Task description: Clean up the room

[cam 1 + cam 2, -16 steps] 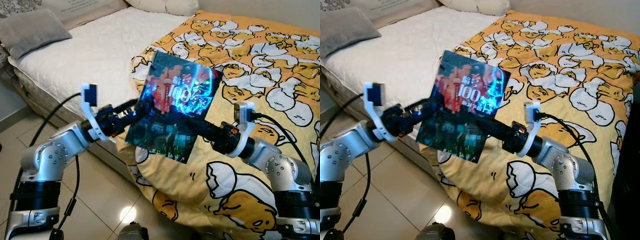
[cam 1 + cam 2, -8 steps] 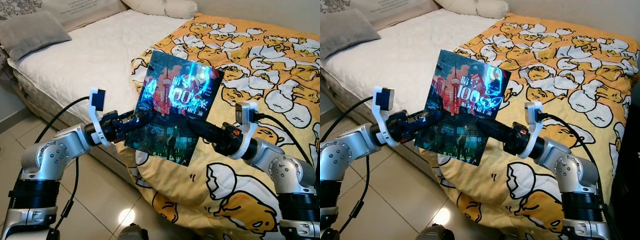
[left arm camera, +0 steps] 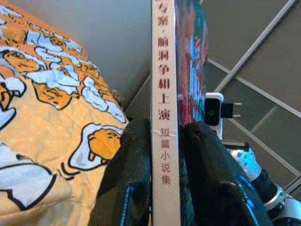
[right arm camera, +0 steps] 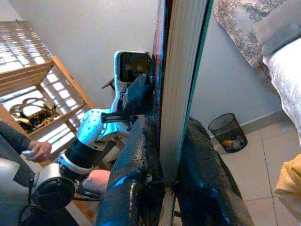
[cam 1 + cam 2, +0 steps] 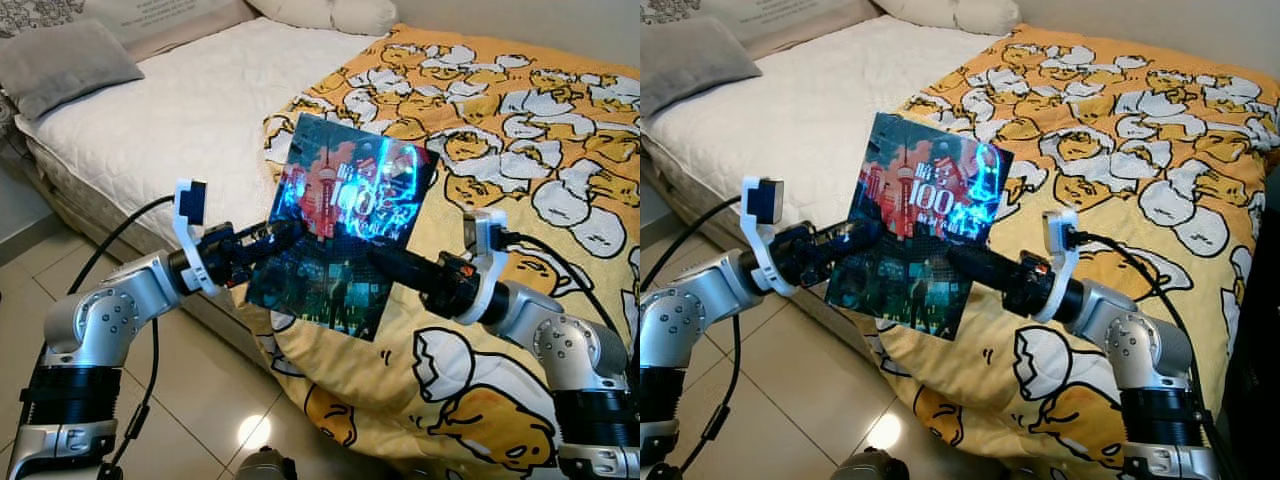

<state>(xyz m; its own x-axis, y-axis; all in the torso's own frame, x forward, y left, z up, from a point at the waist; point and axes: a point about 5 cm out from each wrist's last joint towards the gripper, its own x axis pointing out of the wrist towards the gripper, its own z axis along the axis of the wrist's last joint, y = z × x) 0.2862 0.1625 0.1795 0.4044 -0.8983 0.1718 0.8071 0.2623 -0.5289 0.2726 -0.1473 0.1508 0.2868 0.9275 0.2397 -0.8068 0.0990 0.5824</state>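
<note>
A book [image 5: 345,230] with a dark, glossy city-skyline cover and white "100" lettering is held up above the bed's near edge, cover towards me. My left gripper [image 5: 282,235] is shut on its left edge, where the spine [image 3: 163,122] sits between the two black fingers [image 3: 134,179]. On the opposite edge my right gripper [image 5: 385,258] is shut on the book too, its fingers [image 4: 141,160] pressed against both sides of the pages [image 4: 181,80].
Below the book lies a yellow duvet [image 5: 520,150] with a cartoon egg print, hanging over the bed's corner. White mattress [image 5: 170,100] and a grey pillow [image 5: 65,60] lie to the left. Tiled floor [image 5: 190,400] is below. A wooden shelf [image 4: 42,89], a person's hand [image 4: 40,150] and a bin [image 4: 228,132] are behind.
The book has dropped slightly and tilted between the two grippers; both arms shifted a little with it and keep their hold.
</note>
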